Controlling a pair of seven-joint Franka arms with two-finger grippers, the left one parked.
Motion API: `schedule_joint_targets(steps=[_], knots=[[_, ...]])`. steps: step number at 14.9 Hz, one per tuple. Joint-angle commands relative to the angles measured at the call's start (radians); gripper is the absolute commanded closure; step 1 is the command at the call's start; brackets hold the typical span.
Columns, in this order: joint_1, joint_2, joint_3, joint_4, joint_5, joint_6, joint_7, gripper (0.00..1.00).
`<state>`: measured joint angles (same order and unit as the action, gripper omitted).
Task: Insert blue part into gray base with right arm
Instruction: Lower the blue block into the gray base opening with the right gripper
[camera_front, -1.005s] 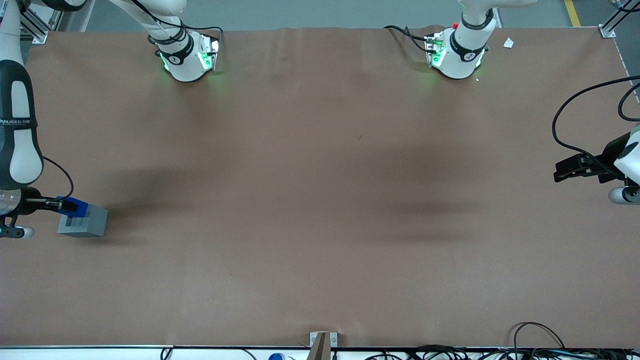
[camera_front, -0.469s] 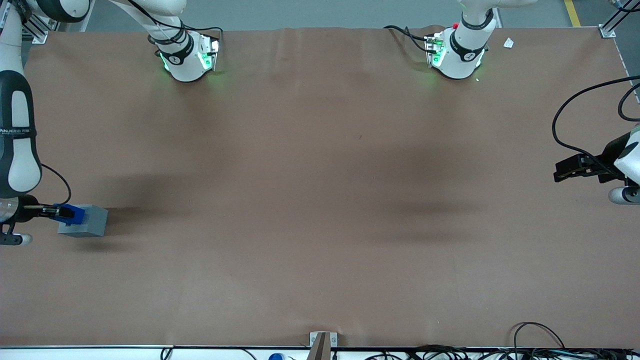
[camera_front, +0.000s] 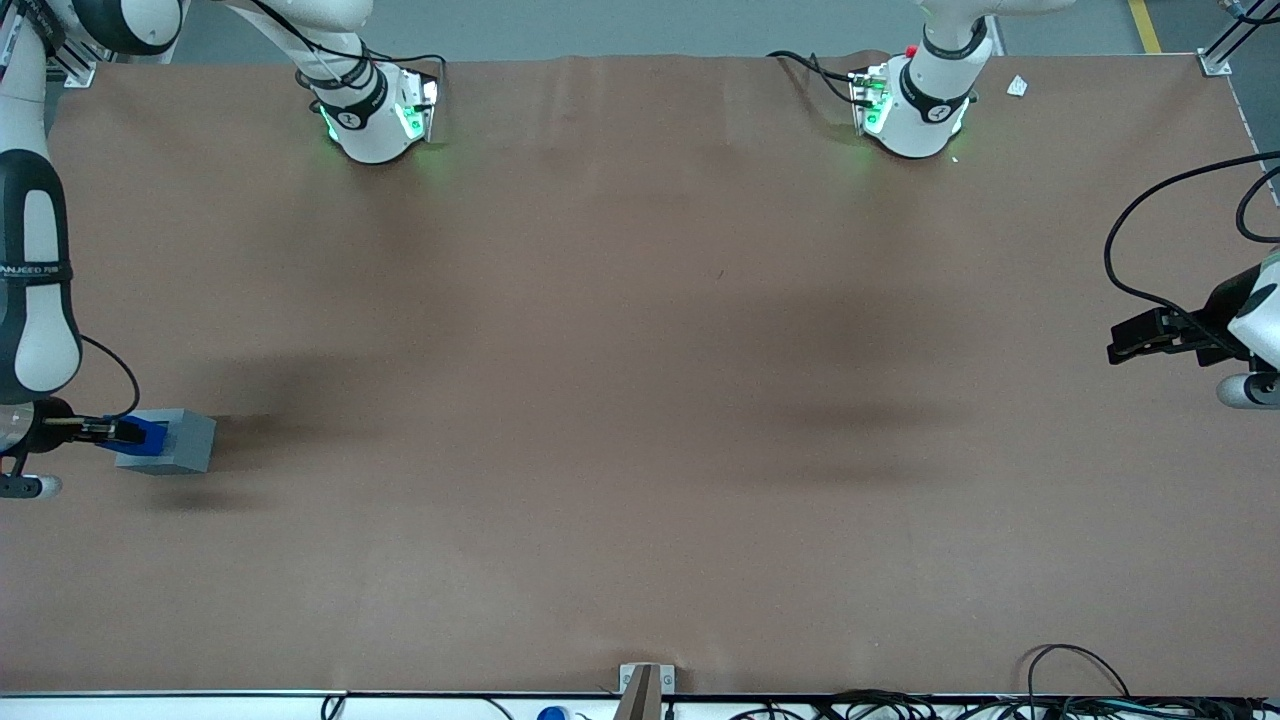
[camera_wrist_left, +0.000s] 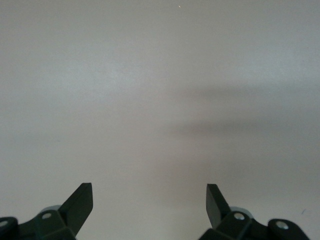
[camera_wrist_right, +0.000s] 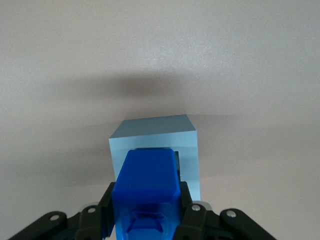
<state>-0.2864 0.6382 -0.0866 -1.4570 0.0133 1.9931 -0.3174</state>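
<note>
Clamped in the black two-finger gripper of the white, black-banded right arm is the blue part, a small block of smooth, glossy bright-blue plastic with rounded edges and a moulded hollow in the face nearest the wrist camera. Black fingers press against its two sides. Seen from the wrist, the block's leading end sits at the square recess in the facing side of the gray base, a matte light-gray plastic cube with crisp, straight edges; a thin dark strip of the recess shows around the blue plastic. How deep the part has gone in cannot be told.

From the front camera, the gripper points down over the tabletop at the working arm's end, the blue part touching the gray base. The cube rests flat on the brown table covering, a dull, faintly creased sheet, close to the table's edge at that end. Farther from the camera stand two white arm bases lit green.
</note>
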Motion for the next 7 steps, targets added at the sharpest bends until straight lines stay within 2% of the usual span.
schedule_joint_targets(steps=[1, 7], knots=[[-0.02, 0.014, 0.016, 0.029, -0.016, -0.013, -0.02, 1.0], [-0.03, 0.02, 0.016, 0.029, -0.015, -0.013, -0.042, 1.0]])
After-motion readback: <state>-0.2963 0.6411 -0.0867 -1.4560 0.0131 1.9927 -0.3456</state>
